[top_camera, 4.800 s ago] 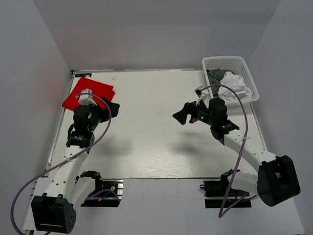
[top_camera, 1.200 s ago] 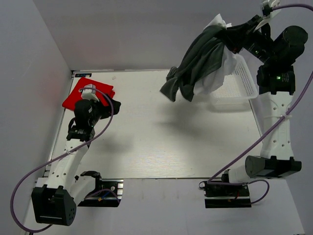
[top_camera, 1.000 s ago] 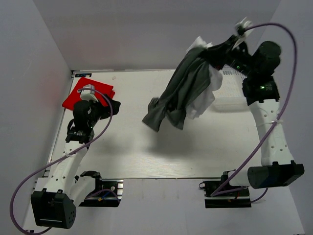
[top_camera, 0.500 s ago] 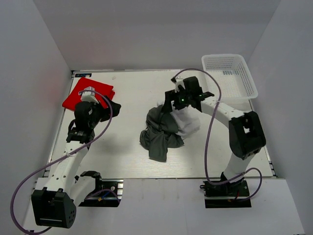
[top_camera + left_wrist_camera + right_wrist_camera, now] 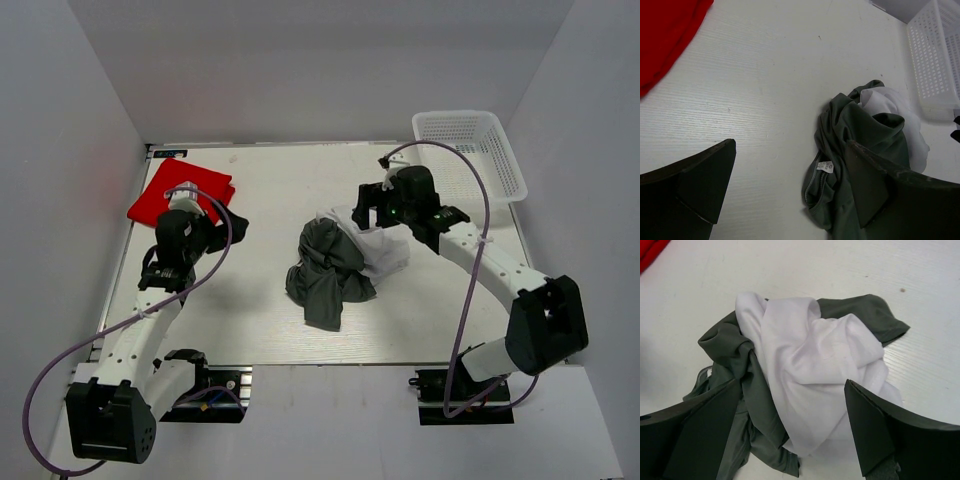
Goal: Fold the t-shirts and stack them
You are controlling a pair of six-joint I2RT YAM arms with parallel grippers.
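Top external view shows the dark grey t-shirt [image 5: 325, 272] and the white t-shirt [image 5: 378, 250] lying together in one crumpled heap near the middle of the bench [image 5: 260, 320]. The two are touching and partly wound into each other, the grey one more to the left and near side, the white one more to the right. Neither of them is folded.

The red t-shirt [image 5: 178, 188] lies flat and folded at the far left corner of the bench, well apart from the heap. The white mesh basket [image 5: 505, 165] stands at the far right corner.

The right gripper [image 5: 368, 212] hangs just over the far right side of the heap. In the right wrist view its fingers [image 5: 700, 425] are wide apart with the white t-shirt [image 5: 815, 370] below and between them, and they hold nothing; whether they touch the cloth I cannot tell.

The left gripper [image 5: 228, 225] is near the red t-shirt, on its near right side. In the left wrist view its fingers [image 5: 695, 185] are also spread apart, with mostly bare bench between them, and the heap [image 5: 860, 145] lies just ahead and to the right, partly behind the right finger.
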